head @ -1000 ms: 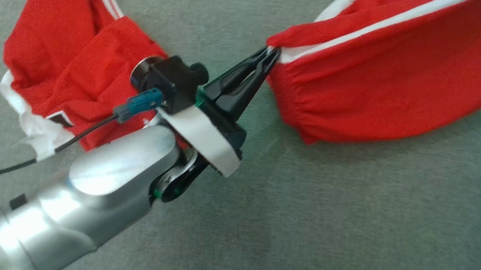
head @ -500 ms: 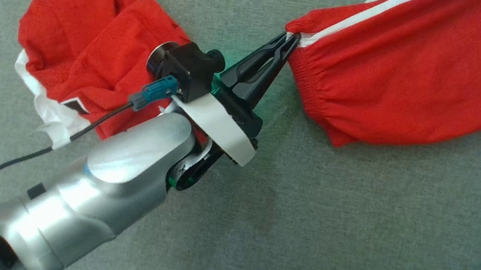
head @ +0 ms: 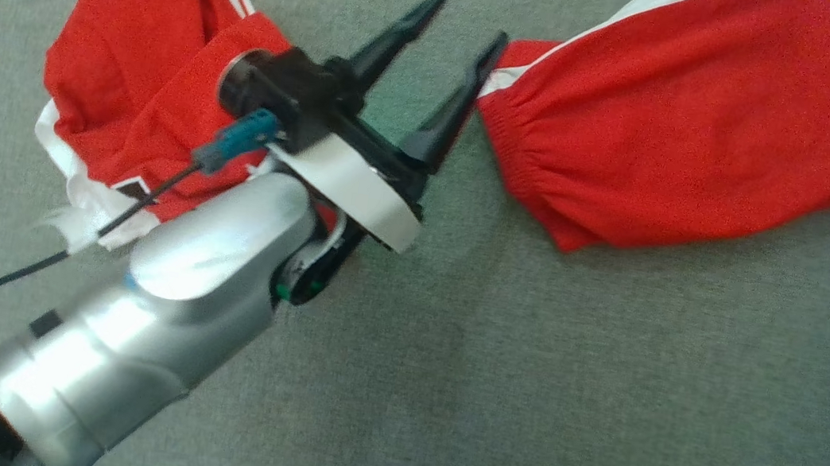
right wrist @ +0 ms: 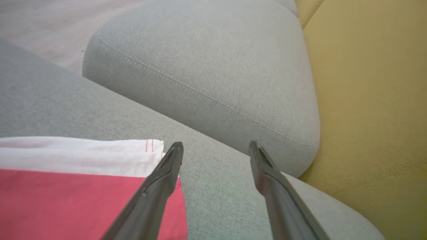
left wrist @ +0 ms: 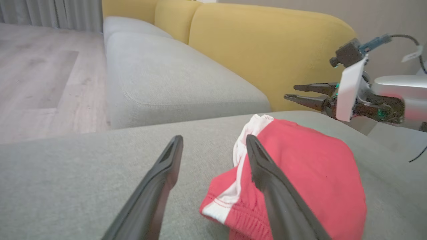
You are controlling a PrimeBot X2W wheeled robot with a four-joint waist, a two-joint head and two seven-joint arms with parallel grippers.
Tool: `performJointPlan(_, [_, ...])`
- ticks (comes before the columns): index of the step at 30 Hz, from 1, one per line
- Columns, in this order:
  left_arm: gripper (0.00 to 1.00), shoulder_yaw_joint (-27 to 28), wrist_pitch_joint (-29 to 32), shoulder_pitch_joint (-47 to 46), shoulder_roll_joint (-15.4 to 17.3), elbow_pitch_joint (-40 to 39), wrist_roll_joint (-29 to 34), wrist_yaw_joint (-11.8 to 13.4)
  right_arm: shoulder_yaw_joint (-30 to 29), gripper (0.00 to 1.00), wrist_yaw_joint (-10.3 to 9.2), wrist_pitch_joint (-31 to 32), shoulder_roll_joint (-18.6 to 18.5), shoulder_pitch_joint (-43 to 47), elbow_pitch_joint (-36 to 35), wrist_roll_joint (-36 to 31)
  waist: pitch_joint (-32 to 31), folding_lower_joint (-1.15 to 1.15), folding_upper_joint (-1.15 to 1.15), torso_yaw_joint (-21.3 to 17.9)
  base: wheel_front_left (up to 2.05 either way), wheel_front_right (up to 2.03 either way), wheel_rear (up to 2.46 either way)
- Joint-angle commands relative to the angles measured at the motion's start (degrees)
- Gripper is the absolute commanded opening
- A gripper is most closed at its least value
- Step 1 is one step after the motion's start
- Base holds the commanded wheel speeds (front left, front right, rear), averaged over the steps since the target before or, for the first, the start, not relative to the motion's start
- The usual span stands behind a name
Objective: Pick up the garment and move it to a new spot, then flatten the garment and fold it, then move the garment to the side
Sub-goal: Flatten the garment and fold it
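The garment (head: pixel 686 124) is a red knit piece with white bands and stripes. It lies on the grey, coarsely woven seat cushion (head: pixel 524 376) of a sofa. In the head view there are two separate red pieces. One is a crumpled heap at the upper left, with a white hem and thin white stripes. The other, the garment, is a smoother, rounded lobe at the upper right, whose edge is gathered into fine elastic puckers.

A silver, glossy forearm (head: pixel 156 311) rises from the lower left. It carries a white plate, a black wrist camera (head: pixel 280 99) and a teal plug (head: pixel 238 145) on a thin black cable.

The left gripper (head: pixel 465 21) has its two long, dark, tapering fingers (head: pixel 397 34) spread wide apart, with only cushion between them. One fingertip sits right at the white-trimmed corner of the gathered lobe. I cannot tell whether it actually touches the cloth.

In the right wrist view, the right gripper (right wrist: pixel 215 148) is also spread wide and grips nothing. One of its fingers crosses the garment's corner, where a flat white band with two short red stitches meets the red cloth. The other finger hangs over bare cushion.

Beyond lie a second grey cushion (right wrist: pixel 206 66) with a stitched seam, a smooth mustard-yellow backrest (left wrist: pixel 267 50) and a pale wooden floor (left wrist: pixel 40 73).
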Motion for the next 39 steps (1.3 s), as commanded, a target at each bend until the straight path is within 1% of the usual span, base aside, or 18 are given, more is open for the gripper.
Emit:
performJointPlan(1, [1.00, 3.4, -0.6, 0.2, 2.3, -2.0, 0.8, 0.8, -0.6, 1.00, 0.18, -1.2, 0.4, -0.9, -0.7, -0.1, -3.0, 0.00, 0.00, -1.8, 0.00, 0.00, 0.00])
performJointPlan(5, [1.00, 8.1, -0.6, 2.8, 3.5, -4.2, 2.6, 2.9, -2.1, 1.00, 0.18, -3.9, 1.8, 0.9, -1.3, 1.7, -7.2, 0.00, 0.00, -3.7, 0.00, 0.00, 0.00])
performJointPlan(9, [1.00, 13.0, -0.6, 6.2, 4.9, -6.6, 6.2, 5.3, -4.3, 1.00, 0.18, -8.3, 3.6, 3.8, -3.6, 3.9, -11.1, 0.00, 0.00, -5.6, 0.00, 0.00, 0.00])
performJointPlan(11, [1.00, 15.6, -0.6, 8.4, 5.3, -7.6, 7.7, 6.5, -6.3, 1.00, 0.18, -10.6, 4.8, 5.8, -5.2, 5.0, -13.0, 0.00, 0.00, -6.3, 0.00, 0.00, 0.00])
performJointPlan(13, [1.00, 17.8, -0.6, 10.6, 5.9, -8.3, 10.3, 7.9, -8.3, 1.00, 0.18, -12.4, 5.6, 8.0, -7.0, 4.4, -14.8, 0.00, 0.00, -7.0, 0.00, 0.00, 0.00])
performJointPlan(15, [1.00, 20.1, -0.6, 13.6, 5.8, -8.9, 12.0, 9.0, -11.1, 1.00, 0.18, -13.4, 7.8, 11.0, -9.3, 4.3, -16.4, 0.00, 0.00, -7.7, 0.00, 0.00, 0.00])
performJointPlan(18, [1.00, 23.6, -0.6, 18.6, 4.9, -9.7, 13.7, 9.5, -15.6, 1.00, 0.18, -14.1, 11.4, 16.7, -13.4, 4.1, -18.8, 0.00, 0.00, -8.8, 0.00, 0.00, 0.00])
performJointPlan(19, [1.00, 23.6, -0.6, 18.6, 4.9, -9.7, 13.7, 9.5, -15.6, 1.00, 0.18, -14.1, 11.4, 16.7, -13.4, 4.1, -18.8, 0.00, 0.00, -8.8, 0.00, 0.00, 0.00])
performJointPlan(23, [1.00, 28.0, -0.6, 25.1, 3.2, -10.8, 16.1, 8.9, -21.6, 1.00, 0.18, -14.4, 16.9, 25.9, -19.9, 2.6, -21.8, 0.00, 0.00, -9.9, 0.00, 0.00, 0.00])
performJointPlan(27, [1.00, 31.7, -0.6, 31.3, 1.0, -11.8, 18.5, 6.9, -26.4, 1.00, 0.18, -14.4, 22.8, 36.4, -27.2, -0.6, -24.1, 0.00, 0.00, -10.6, 0.00, 0.00, 0.00])
performJointPlan(30, [1.00, 34.2, -0.6, 35.4, -0.7, -12.4, 20.7, 5.5, -29.0, 1.00, 0.18, -14.1, 26.1, 44.4, -32.3, -3.0, -25.4, 0.00, 0.00, -10.9, 0.00, 0.00, 0.00])
performJointPlan(32, [1.00, 36.0, -0.6, 38.0, -2.0, -12.4, 21.7, 4.9, -29.9, 1.00, 0.18, -13.8, 27.3, 49.3, -35.2, -4.1, -25.8, 0.00, 0.00, -11.0, 0.00, 0.00, 0.00])
performJointPlan(35, [1.00, 37.8, -0.6, 40.7, -3.7, -11.7, 23.9, 3.8, -30.6, 1.00, 0.18, -13.2, 27.9, 54.9, -37.9, -5.8, -26.0, 0.00, 0.00, -11.2, 0.00, 0.00, 0.00])
performJointPlan(39, [1.00, 40.7, -0.6, 42.5, -5.7, -11.2, 26.0, 2.3, -30.0, 1.00, 0.18, -12.6, 28.0, 57.9, -40.6, -3.6, -25.8, 0.00, 0.00, -11.3, 0.00, 0.00, 0.00])
